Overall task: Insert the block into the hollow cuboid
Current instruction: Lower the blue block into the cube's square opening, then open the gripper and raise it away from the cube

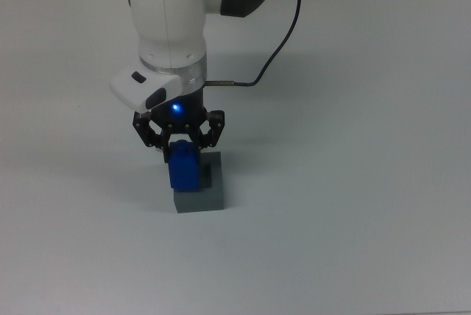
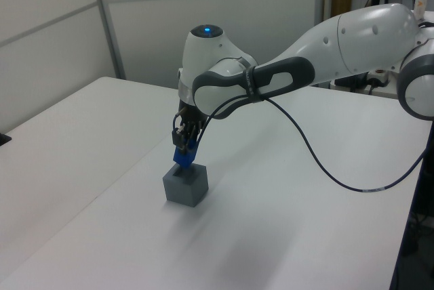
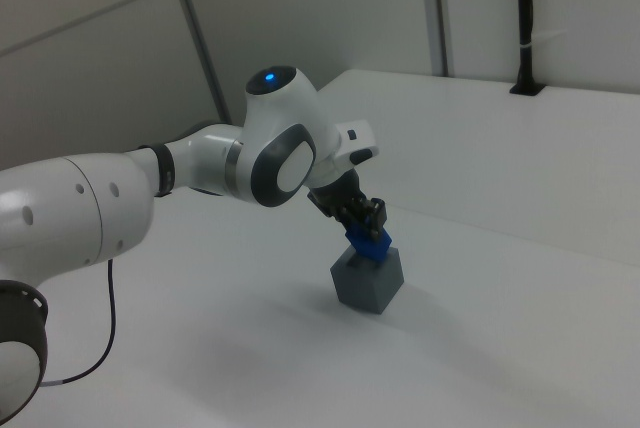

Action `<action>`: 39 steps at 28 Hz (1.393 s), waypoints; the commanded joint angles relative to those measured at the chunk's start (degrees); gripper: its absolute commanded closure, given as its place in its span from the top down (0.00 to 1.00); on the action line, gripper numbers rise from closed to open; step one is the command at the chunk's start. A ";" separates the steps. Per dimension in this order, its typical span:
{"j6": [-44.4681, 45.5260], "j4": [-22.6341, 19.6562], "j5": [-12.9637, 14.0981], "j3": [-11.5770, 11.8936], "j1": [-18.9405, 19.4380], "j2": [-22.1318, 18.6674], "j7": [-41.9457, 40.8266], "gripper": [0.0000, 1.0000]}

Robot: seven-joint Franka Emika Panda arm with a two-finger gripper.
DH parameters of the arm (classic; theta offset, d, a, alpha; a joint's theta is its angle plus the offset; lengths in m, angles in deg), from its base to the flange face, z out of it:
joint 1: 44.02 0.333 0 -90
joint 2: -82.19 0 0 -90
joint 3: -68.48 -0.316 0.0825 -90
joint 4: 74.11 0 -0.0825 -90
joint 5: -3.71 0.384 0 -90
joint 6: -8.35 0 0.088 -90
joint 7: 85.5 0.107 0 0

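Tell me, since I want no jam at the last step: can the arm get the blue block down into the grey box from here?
Probably yes. The pincer holds the blue block right over the grey box, and nothing else on the table is near. How well it lines up with the box's recess cannot be told.

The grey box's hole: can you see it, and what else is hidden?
- Box recess: top view, covered by the block; mostly covered in both side views.
- Block's lower end: whether it has entered the recess is unclear in every view.
- Gripper fingertips: top view, in sight at either side of the block.
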 commanded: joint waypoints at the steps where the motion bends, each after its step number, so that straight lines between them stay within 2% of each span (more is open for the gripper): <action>1: -0.55 0.60 -0.85 -0.25 0.44 0.55 -2.01 0.03; 17: 1.91 -1.60 -0.50 -0.69 0.97 0.29 -1.93 0.07; 26: 6.04 -1.60 -0.33 -0.77 1.15 -0.06 -1.75 0.16; 28: 6.13 -1.51 -0.06 -0.77 1.06 -0.06 -1.49 0.57; 29: 6.13 -1.42 0.03 -0.77 1.06 -0.06 -1.23 0.85; 30: 6.13 -1.42 0.03 -0.77 1.06 -0.06 -1.14 1.00; 39: 9.02 -0.02 0.82 -0.77 1.06 -1.11 3.51 1.00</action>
